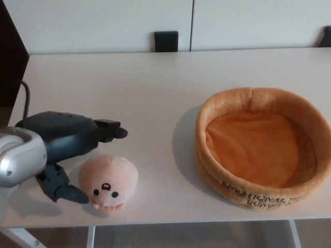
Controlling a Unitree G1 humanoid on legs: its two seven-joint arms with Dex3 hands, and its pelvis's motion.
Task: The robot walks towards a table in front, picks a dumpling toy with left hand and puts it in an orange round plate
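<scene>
Dumpling toy (108, 183) (beside left hand (72, 150))

Open table between toy and plate

Bare table (165, 93) separates dumpling toy (108, 183) from orange plate (261, 147); plate's raised soft rim is the only barrier; left hand (70, 150) crowds toy's left side.

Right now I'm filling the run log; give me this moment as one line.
phase: reaching | left robot hand: open, straddling peach plush dumpling toy | orange round plush plate: empty | right robot hand: unseen
</scene>
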